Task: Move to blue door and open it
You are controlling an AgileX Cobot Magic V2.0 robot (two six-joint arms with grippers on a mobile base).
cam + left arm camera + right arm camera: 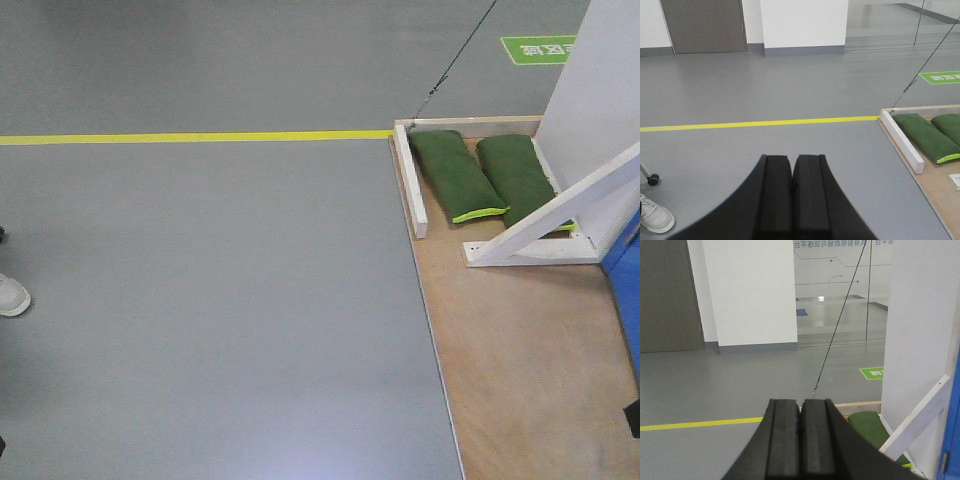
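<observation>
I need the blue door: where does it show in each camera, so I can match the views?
Front view: the blue door is a sliver at the right edge, lower half.
Left wrist: not in view.
Right wrist: a narrow strip at the right edge.
Shared landmark: the green sandbags.

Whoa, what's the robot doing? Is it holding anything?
It isn't holding anything right now. The left claw and the right claw are both closed and empty, pointing out over the grey floor. The glossy bright-blue door only peeks in at the right edge, next to a white wooden brace on a plywood platform with two green sandbags. Neither claw touches the door yet.
</observation>
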